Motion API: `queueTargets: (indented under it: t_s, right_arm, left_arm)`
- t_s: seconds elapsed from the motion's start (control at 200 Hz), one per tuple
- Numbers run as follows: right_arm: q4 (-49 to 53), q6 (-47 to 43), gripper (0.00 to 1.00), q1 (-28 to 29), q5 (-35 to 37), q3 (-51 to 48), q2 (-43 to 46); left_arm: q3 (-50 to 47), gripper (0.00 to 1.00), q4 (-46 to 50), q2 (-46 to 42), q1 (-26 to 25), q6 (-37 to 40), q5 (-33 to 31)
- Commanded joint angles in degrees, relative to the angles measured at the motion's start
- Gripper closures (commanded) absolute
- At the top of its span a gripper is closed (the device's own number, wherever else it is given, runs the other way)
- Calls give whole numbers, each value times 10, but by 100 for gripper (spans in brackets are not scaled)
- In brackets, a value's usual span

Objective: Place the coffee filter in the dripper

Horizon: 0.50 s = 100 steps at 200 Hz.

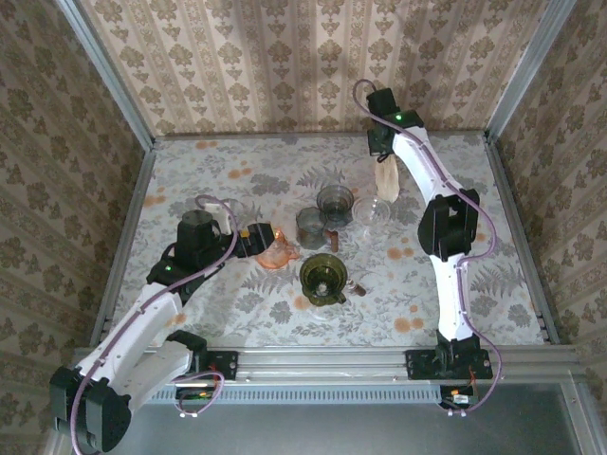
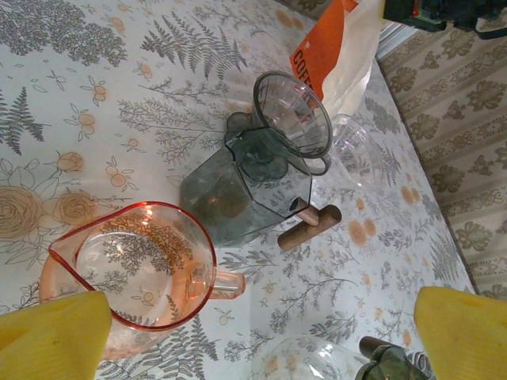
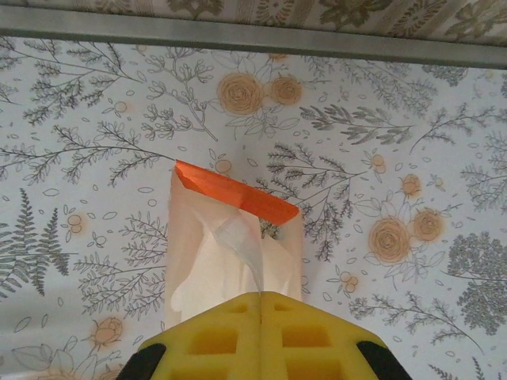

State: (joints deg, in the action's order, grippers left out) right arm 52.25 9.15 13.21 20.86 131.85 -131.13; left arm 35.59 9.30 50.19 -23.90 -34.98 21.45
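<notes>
My right gripper (image 3: 260, 294) is shut on the thin white edge of a coffee filter (image 3: 242, 237), which rises out of the open mouth of a pale bag with an orange rim (image 3: 238, 195). From above, that gripper (image 1: 384, 154) is at the back of the table with the bag (image 1: 387, 178) just below it. The smoky grey cone dripper (image 1: 335, 202) (image 2: 291, 115) stands mid-table, left of the bag. My left gripper (image 1: 261, 239) (image 2: 257, 340) is open beside a pink glass pitcher (image 2: 135, 269), holding nothing.
A grey carafe with a wooden handle (image 2: 245, 186) stands against the dripper. A clear glass cone (image 1: 373, 210) sits to its right. A green glass server (image 1: 322, 278) stands nearer the arms. Metal rails and wallpapered walls border the table (image 1: 493, 284).
</notes>
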Motion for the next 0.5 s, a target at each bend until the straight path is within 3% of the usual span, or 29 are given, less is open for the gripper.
queueTargets:
  t_s: [0.0, 0.495]
  right_arm:
    - [-21, 5, 100, 5, 14, -32, 48]
    - [-71, 2, 100, 46, 9, -124, 235]
  left_arm:
    - [-5, 0, -20, -3, 3, -10, 14]
    - [3, 0, -12, -34, 3, -17, -6]
